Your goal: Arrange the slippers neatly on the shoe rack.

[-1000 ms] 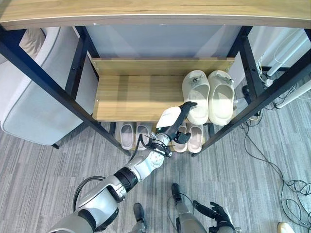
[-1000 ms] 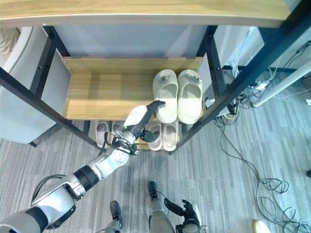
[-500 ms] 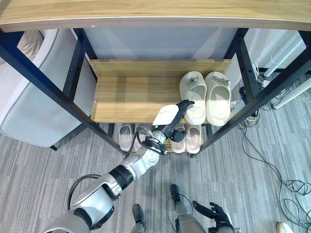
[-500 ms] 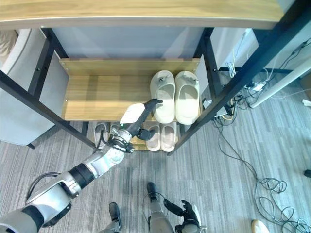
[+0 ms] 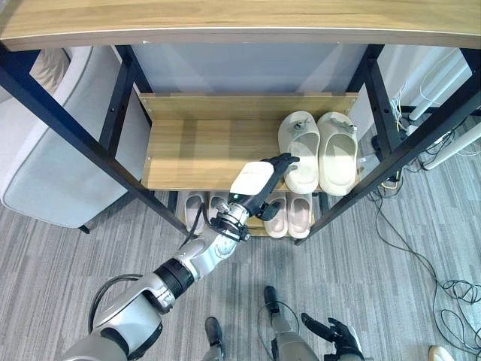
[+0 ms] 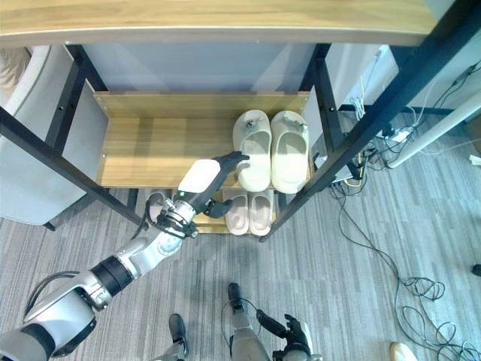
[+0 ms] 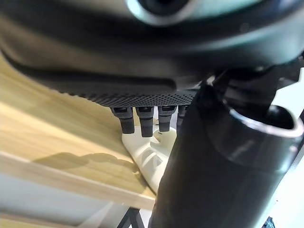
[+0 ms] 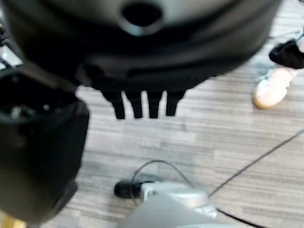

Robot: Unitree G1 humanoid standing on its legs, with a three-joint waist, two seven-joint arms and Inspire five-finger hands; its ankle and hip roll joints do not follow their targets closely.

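Two cream slippers lie side by side, toes to the back, at the right end of the wooden middle shelf [image 5: 203,150]: the left one [image 5: 301,148] and the right one [image 5: 337,150]. My left hand [image 5: 258,180] reaches in from the front with straight fingers, and its fingertips [image 5: 291,158] rest against the left slipper's near side. In the left wrist view the same fingers [image 7: 145,122] lie over that slipper [image 7: 151,154], holding nothing. My right hand [image 5: 336,332] hangs open low over the floor, its fingers [image 8: 142,104] straight.
The bottom shelf holds a small grey pair [image 5: 204,205] and a small pink pair [image 5: 290,213]. Black rack posts [image 5: 113,169] stand at both sides under a wooden top board [image 5: 240,19]. A grey sofa [image 5: 45,150] is at the left, with cables [image 5: 451,289] and a person's shoe [image 8: 274,89] on the right floor.
My left forearm has swung slightly to the left and the hand's white back faces up more. Its fingertips stay at the left cream slipper. The slippers have not moved.
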